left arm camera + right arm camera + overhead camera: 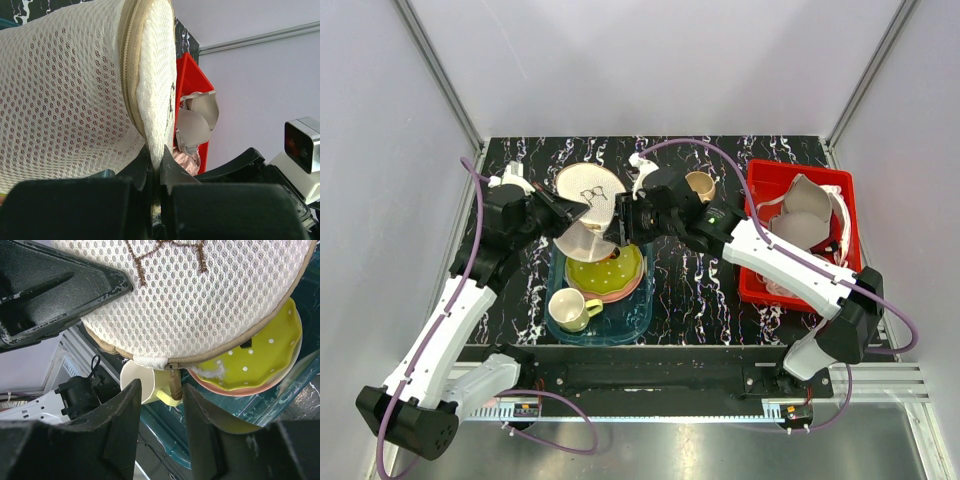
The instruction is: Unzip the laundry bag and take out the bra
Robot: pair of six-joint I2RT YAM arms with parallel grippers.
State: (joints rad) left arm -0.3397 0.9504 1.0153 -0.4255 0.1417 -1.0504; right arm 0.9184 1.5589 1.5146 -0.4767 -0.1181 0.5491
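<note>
The left gripper (157, 167) is holding the laundry bag (588, 195) raised above the far end of the teal tray (625, 330), over the stacked plates (610, 270). Its jaws are pressing fully together, pinching the bag's seam edge just beside the zipper (127, 65). This hold is judged to be anchoring the bag and lifting it off the dishes, so that the zipper can run against a fixed point.

The right gripper (160, 405) is sitting under the bag's rim with its jaws partly open. The zipper pull (175, 385) is hanging between the fingers, close to the right-hand one and not clamped; contact cannot be confirmed. The visible zipper run is looking closed.

A bra with grey cups is lying in the red bin.
</note>
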